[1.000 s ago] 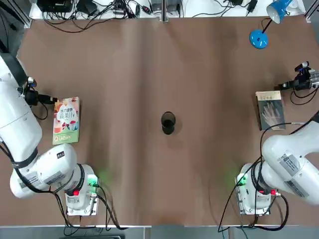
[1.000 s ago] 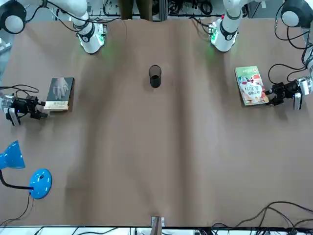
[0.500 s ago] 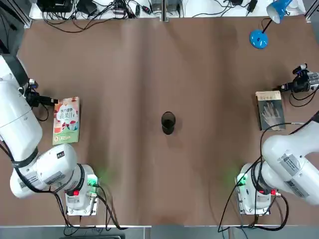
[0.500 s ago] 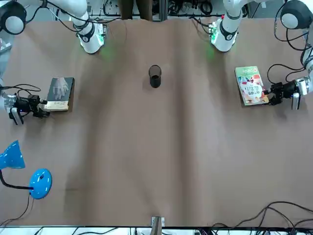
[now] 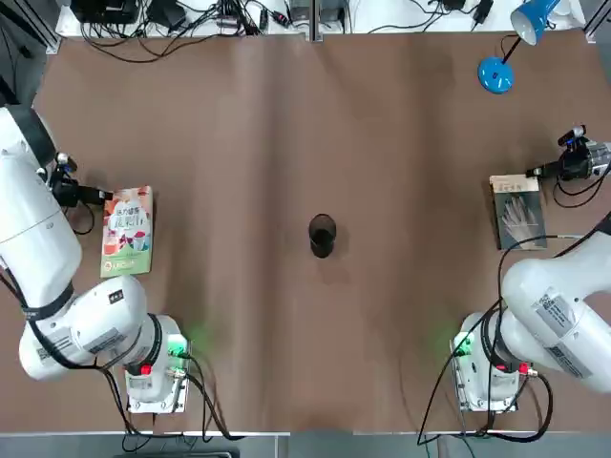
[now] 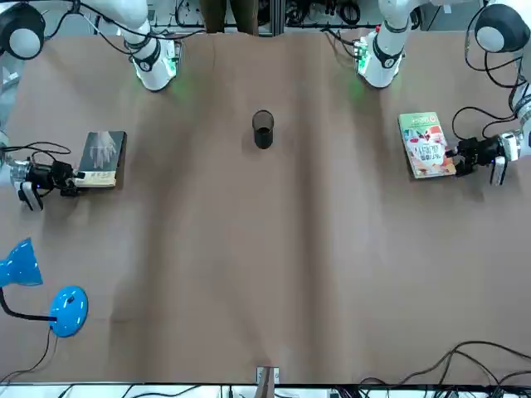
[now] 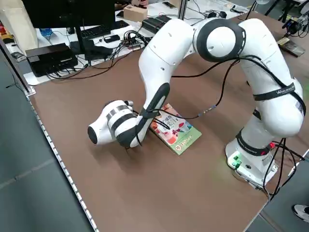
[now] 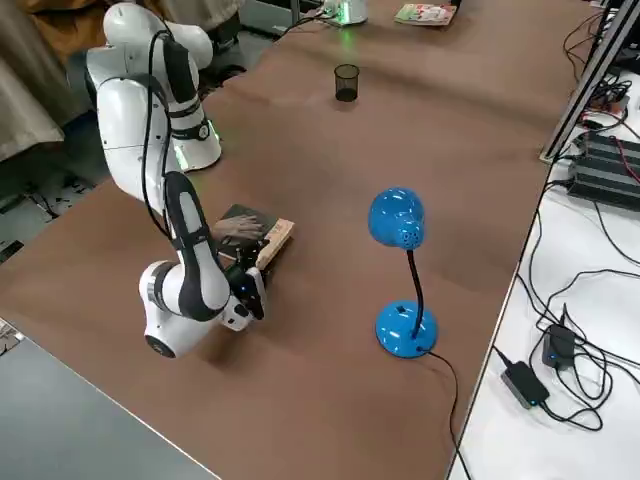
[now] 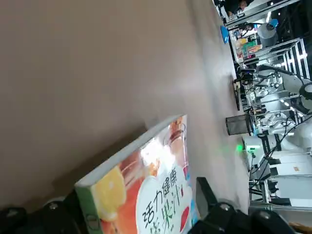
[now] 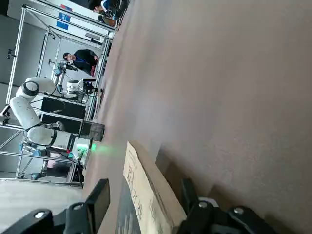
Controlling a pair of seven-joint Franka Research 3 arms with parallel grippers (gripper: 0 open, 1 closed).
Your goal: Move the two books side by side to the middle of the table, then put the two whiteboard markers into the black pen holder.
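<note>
The colourful book (image 5: 127,231) lies flat at the table's (image 5: 315,114) left edge. My left gripper (image 5: 103,196) is low at its far left corner, jaws wide apart with that corner (image 9: 146,161) between them. The dark grey-olive book (image 5: 519,212) lies at the right edge. My right gripper (image 5: 532,174) reaches its far edge, and its fingers (image 10: 97,200) stand on either side of the book's edge (image 10: 146,195) with gaps showing. The black pen holder (image 5: 322,236) stands upright mid-table. The whiteboard markers are out of view.
A blue desk lamp (image 5: 495,74) stands at the far right corner, its head (image 8: 396,217) raised over the table near the dark book (image 8: 250,232). Cables and power strips run along the far edge (image 5: 191,19). Bare tabletop lies between the books and the pen holder.
Both grippers have crept slightly closer onto their books' far edges. The books and the pen holder have not moved.
</note>
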